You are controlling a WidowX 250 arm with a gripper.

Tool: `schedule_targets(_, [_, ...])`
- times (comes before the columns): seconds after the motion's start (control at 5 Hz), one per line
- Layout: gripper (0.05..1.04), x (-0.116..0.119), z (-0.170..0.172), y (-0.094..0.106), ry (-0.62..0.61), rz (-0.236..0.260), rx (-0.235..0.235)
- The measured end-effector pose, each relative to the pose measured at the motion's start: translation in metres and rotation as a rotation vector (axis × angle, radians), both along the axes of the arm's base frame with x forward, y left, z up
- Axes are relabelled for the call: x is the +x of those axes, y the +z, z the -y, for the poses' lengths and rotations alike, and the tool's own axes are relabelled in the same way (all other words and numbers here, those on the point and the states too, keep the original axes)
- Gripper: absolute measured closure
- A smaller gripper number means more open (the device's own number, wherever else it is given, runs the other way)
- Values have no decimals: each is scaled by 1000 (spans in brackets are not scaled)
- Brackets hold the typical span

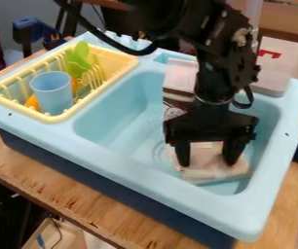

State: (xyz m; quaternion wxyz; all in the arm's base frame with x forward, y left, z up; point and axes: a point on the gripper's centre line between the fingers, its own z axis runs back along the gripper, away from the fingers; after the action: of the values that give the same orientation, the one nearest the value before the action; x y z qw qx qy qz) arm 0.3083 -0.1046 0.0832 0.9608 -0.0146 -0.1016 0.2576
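On a wooden table [90, 202] with a light-blue sink [145, 192], we see the black gripper [207, 163], fingers wide apart, at a flat tan piece [210, 170] near the basin's near right corner, and a blue cup [51, 92] in the yellow rack [55, 118] at left.

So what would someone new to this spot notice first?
Probably the black two-finger gripper, hanging with its fingers apart at a beige, cloth-like item in the light-blue toy sink. Next, the yellow dish rack at the sink's left end, holding a blue cup and bright green utensils.
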Motion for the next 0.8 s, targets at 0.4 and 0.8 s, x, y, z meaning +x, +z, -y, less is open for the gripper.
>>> schedule_targets(0.4, [83,-10,-3,-2,-7,-58,20])
schedule_targets(0.8, [83,-46,-25,18,-160,-229,216])
